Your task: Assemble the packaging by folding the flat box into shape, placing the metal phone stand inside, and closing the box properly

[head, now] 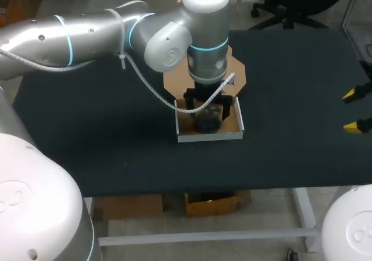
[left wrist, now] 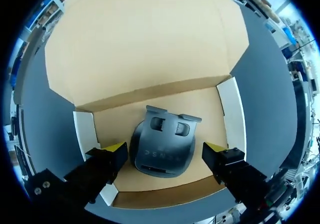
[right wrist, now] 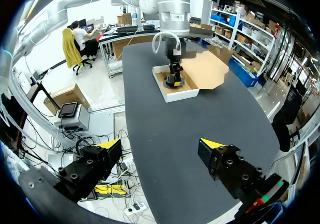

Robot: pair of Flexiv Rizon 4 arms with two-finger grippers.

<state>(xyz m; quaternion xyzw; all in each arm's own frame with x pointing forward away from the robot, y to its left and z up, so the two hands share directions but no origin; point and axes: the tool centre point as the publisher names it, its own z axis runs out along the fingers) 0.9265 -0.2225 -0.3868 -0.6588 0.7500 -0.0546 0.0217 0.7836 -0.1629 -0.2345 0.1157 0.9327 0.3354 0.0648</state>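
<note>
The box (head: 209, 136) stands folded into a white-walled tray with a brown inside, mid-table. Its brown lid (head: 237, 69) lies open flat behind it. The dark metal phone stand (head: 206, 122) rests on the box floor. My left gripper (head: 207, 111) hangs straight down into the box. In the left wrist view the stand (left wrist: 162, 146) lies between the yellow-tipped fingers (left wrist: 114, 150), which stand wide apart and clear of it, so the left gripper (left wrist: 164, 151) is open. My right gripper (head: 356, 111) is open and empty at the table's right edge, far from the box (right wrist: 177, 95).
The black tabletop (head: 116, 133) is bare around the box. The open lid (right wrist: 207, 69) spreads toward the far side. The left arm (head: 87, 37) crosses above the table's back left part.
</note>
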